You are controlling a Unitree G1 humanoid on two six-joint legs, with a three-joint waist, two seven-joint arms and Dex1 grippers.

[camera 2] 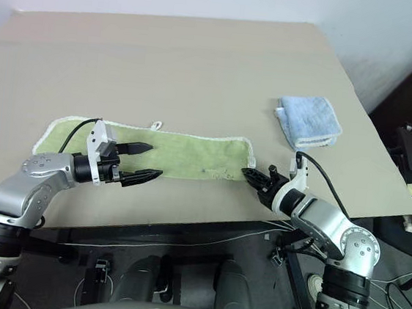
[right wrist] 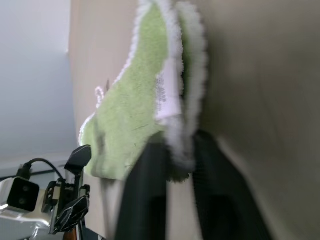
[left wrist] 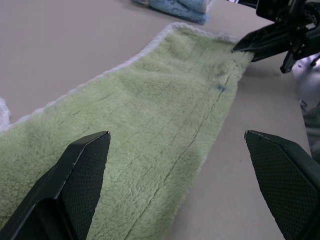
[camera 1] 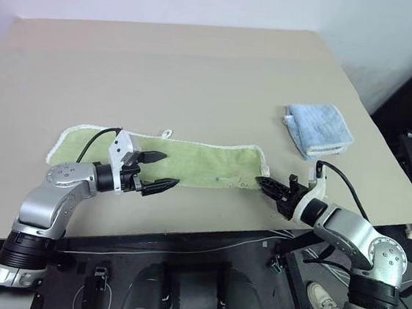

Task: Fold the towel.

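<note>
The towel [camera 1: 197, 165], lime-green with white trim, lies as a long strip along the table's front part. Its white loop [camera 1: 167, 133] sticks out from the far edge, and a small dark mark [left wrist: 220, 88] sits near the right end. My left gripper [camera 1: 169, 170] hovers open over the strip's left-middle, with one fingertip over the cloth and the other past its near edge. My right gripper [camera 1: 263, 183] is at the towel's right near corner. In the right wrist view it [right wrist: 179, 165] is shut on the white-trimmed edge.
A smaller folded light blue towel [camera 1: 318, 128] lies at the table's right side, beyond my right gripper. The table's front edge [camera 1: 183, 235] runs just under both arms, with cables on the floor below. Bare tabletop [camera 1: 163, 69] stretches behind the strip.
</note>
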